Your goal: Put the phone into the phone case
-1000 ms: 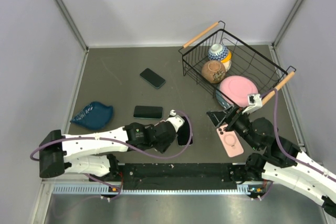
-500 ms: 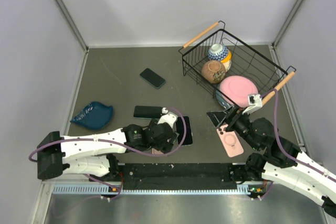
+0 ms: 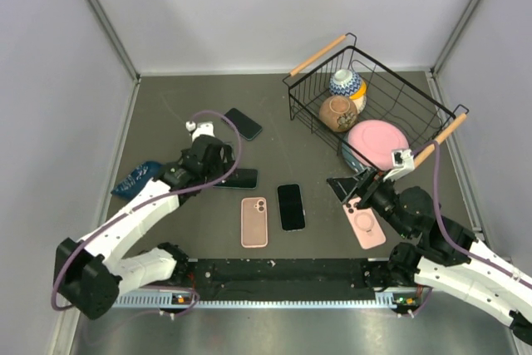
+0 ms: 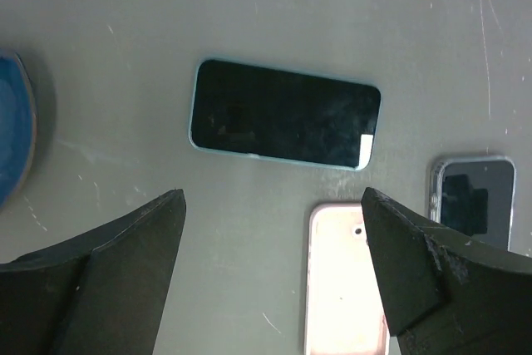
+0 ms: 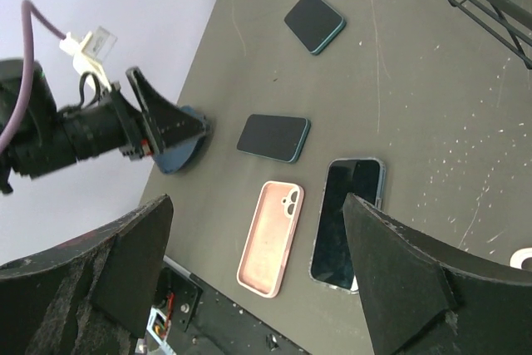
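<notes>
phone (image 3: 290, 206) lies flat near the middle of the counter's (image 3: 183, 106) near edge. it sits just right of the case (image 3: 254, 222), apart from it, with both long axes running near-to-far. left gripper (image 4: 273, 203) is spread wide and empty, hovering over a second phone (image 3: 233, 178) that lies crosswise; the task phone is to its near-right. right gripper (image 5: 258, 204) is also spread and looks nearer. a second ago the left gripper was down at the phone; it's since pulled back far-left.
</notes>
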Controlling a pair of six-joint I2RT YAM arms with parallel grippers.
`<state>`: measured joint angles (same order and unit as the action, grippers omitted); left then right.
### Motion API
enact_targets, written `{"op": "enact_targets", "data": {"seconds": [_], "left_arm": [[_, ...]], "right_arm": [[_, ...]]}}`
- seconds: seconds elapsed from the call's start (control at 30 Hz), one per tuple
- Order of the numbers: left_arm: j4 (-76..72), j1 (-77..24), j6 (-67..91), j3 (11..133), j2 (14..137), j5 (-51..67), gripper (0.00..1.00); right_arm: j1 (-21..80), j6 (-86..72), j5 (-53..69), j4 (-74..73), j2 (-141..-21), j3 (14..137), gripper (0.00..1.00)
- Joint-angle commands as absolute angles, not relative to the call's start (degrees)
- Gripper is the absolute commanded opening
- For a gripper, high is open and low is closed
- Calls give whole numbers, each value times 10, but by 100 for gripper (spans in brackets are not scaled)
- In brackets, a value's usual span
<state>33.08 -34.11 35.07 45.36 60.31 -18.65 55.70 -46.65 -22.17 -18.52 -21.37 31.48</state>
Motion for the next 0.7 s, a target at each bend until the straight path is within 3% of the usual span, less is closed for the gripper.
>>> {"op": "enact_targets", "data": {"seconds": [0.0, 0.3, 0.67], "left_arm": [[301, -294, 226, 531, 657, -138, 93], [277, -292, -207, 532, 721, -47, 98], [311, -285, -428, 551, 837, 64, 99]], "right_arm": [[555, -459, -212, -176, -207, 318, 84], [555, -439, -206, -176, -188, 320, 85], [555, -417, -192, -210, -177, 346, 92]]}}
